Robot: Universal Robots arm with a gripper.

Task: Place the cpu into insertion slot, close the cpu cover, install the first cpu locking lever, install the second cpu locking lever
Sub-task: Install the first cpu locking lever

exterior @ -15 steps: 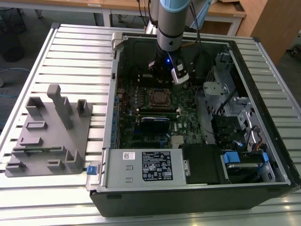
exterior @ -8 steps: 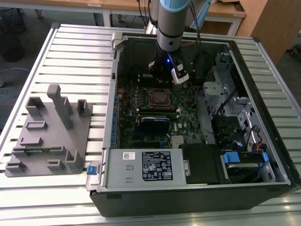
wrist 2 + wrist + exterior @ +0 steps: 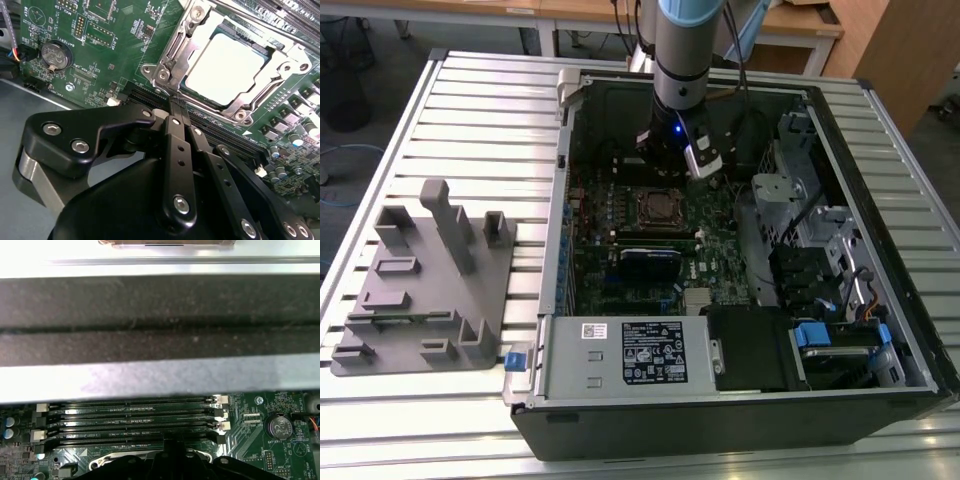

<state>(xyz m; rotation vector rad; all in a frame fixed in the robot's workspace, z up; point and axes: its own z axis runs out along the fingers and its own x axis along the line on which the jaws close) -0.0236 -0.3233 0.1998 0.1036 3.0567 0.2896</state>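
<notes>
Inside the open computer case (image 3: 740, 400), which lies on a slatted metal table (image 3: 480, 110), the green motherboard (image 3: 720, 240) faces up. A grey moulded fixture (image 3: 425, 290) sits on the table towards the exterior view's left, well apart from the case. Within the case, a power supply with a white label (image 3: 645, 355) lies along the near wall, and drive bays with blue tabs (image 3: 835, 335) fill the corner at the exterior view's right. A black ridged module (image 3: 650, 262) lies just beside the insertion slot (image 3: 660, 207), on its near side. The arm (image 3: 685, 60) descends from above; its gripper (image 3: 670, 165) hangs just above the board, at the far edge of the slot. In the second wrist view the fingers (image 3: 176, 137) are pressed together and pinch nothing; their tips (image 3: 175, 107) meet just beside the slot's silvery rim (image 3: 170, 62). The cpu (image 3: 225, 67) sits seated in the slot, its pale top showing through the cut-out of the cpu cover (image 3: 272, 80), which lies flat over it. A coin cell (image 3: 54, 55) lies on the board, well apart. The first wrist view shows memory slots (image 3: 130, 415) beside the case wall (image 3: 160, 375).
</notes>
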